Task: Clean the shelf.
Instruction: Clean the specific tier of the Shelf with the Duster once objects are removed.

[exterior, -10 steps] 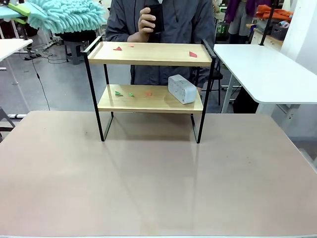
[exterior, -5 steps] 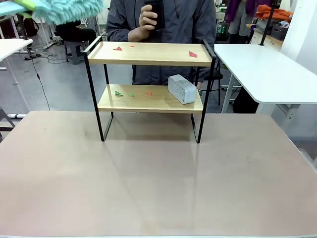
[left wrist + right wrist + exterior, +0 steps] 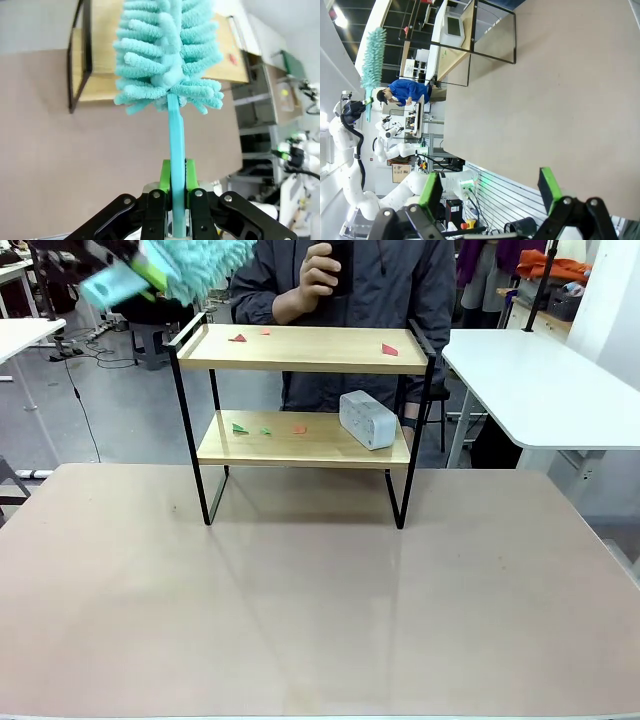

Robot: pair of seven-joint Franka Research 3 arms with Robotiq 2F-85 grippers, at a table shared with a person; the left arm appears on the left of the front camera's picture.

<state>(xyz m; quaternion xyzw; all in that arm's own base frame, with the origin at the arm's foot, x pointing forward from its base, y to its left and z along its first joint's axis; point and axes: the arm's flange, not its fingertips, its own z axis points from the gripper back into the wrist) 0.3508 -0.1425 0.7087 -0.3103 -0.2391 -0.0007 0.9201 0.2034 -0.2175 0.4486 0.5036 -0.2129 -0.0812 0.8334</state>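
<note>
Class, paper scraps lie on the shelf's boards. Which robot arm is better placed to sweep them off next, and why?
Left. The left gripper is shut on the teal duster, raised near the shelf. The right gripper is open and empty.

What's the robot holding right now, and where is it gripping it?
The left gripper holds the duster by its handle; the right gripper is open, empty.
</note>
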